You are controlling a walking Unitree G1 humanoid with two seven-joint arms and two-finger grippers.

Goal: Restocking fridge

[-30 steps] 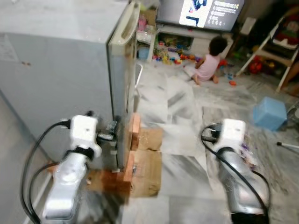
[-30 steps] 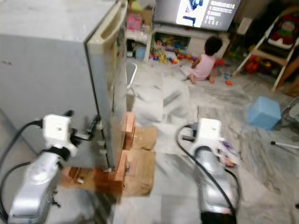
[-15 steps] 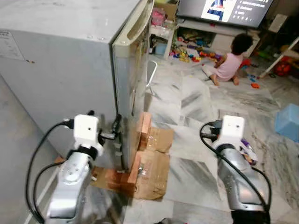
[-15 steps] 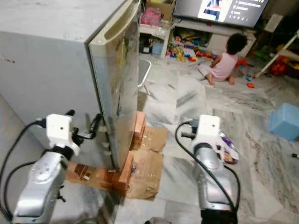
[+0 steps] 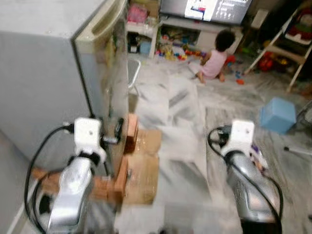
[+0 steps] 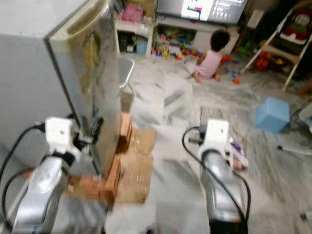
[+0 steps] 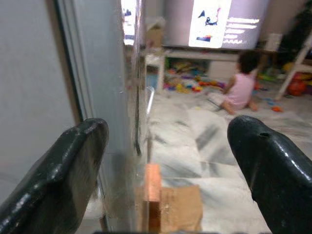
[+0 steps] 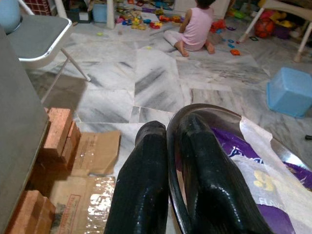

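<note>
Tall grey metal fridge [image 5: 44, 73] standing at the left of the scene, its cream-edged door [image 5: 100, 36] facing right, its base raised on orange-red bricks [image 5: 130, 132] laid over flattened brown cardboard [image 5: 144, 163] on the grey-veined marble floor [image 5: 180, 112]. Left gripper [image 7: 168, 161], fingers spread wide apart, straddling the near lower edge of the fridge door with one black finger [image 7: 73, 161] on the fridge-body side and the other on the room side. Right gripper [image 8: 170, 165], to the right of the cardboard, clenched on the rim of a shiny metal bowl [image 8: 234, 161] holding a purple-and-white printed packet [image 8: 263, 180]. Far side of the room: a seated person in a pink top [image 5: 213, 56] among scattered toys, before a lit television screen [image 5: 204, 7]. Right of centre, a pale blue plastic box [image 5: 278, 113] on the floor.
</note>
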